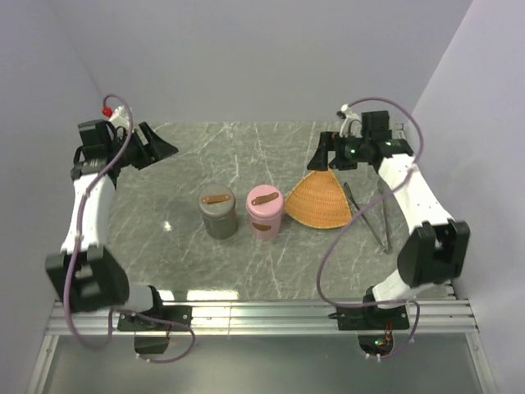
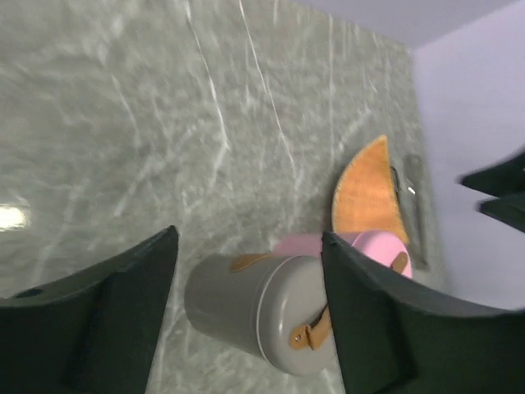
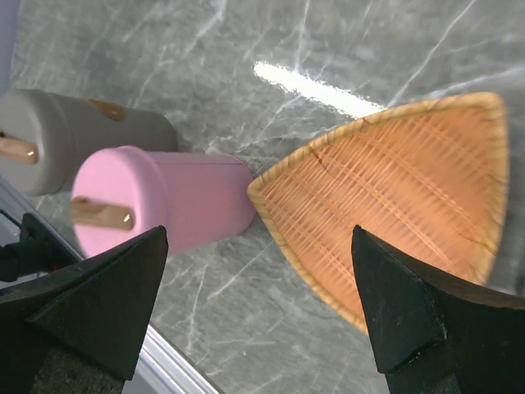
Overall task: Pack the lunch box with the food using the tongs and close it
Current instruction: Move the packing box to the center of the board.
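Observation:
The lunch box shows as two lidded cylinders side by side mid-table, a grey one (image 1: 219,212) and a pink one (image 1: 265,212), each with a tan strap over its shut lid. The silver tongs (image 1: 373,217) lie flat on the table, right of the orange woven tray (image 1: 320,199). No food shows; the tray looks bare. My left gripper (image 1: 168,148) hangs open at the far left, holding nothing. In its wrist view the left gripper (image 2: 250,238) frames the grey cylinder (image 2: 262,308) far below. My right gripper (image 1: 320,156) is open above the tray's far tip.
In the right wrist view the right gripper (image 3: 258,238) looks down on the tray (image 3: 402,189), the pink cylinder (image 3: 164,201) and the grey one (image 3: 74,135). Walls close in behind and on the right. A metal rail (image 1: 262,312) runs along the near edge.

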You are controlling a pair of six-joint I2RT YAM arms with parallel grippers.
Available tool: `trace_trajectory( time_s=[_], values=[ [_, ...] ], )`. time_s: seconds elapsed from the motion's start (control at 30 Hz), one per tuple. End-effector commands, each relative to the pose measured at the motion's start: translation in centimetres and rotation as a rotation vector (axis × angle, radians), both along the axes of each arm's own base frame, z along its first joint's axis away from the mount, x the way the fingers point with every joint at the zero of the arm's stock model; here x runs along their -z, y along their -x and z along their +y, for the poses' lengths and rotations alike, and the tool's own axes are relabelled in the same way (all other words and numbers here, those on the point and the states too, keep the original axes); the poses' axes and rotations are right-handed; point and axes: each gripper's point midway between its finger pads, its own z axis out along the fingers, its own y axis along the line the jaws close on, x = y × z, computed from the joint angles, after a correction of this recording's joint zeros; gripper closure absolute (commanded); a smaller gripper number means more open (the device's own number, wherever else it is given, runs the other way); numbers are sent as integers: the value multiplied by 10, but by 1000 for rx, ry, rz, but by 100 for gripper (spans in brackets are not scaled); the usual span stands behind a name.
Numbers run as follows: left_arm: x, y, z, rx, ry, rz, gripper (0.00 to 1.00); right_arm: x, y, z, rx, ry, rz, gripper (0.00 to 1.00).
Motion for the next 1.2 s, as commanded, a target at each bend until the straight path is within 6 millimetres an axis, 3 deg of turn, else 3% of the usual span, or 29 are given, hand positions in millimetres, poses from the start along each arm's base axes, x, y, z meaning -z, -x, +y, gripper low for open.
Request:
trace_trajectory(
  time_s=[0.0,0.03,0.13,0.23,0.43,0.67,0.9,1.17],
  values=[
    [14,-14,-22,188,200,110,29,4,-15,21,-23,-47,50,0],
    [24,-18,-21,199,212,152,38,15,-23,26,-32,-52,89,2],
    [61,-23,-26,251,295,287,51,38,-28,45,-86,-114,197,6],
    [94,-15,-33,290,366,367,57,54,-20,68,-153,-191,279,9],
    [134,14,-58,369,365,456,61,78,7,113,-285,-194,340,11],
    [173,40,-85,421,373,550,62,106,14,133,-295,-216,436,15],
    [186,48,-103,475,358,583,64,123,13,142,-312,-217,484,16],
    [199,69,-114,523,339,614,64,140,46,157,-389,-172,529,17]
  ],
)
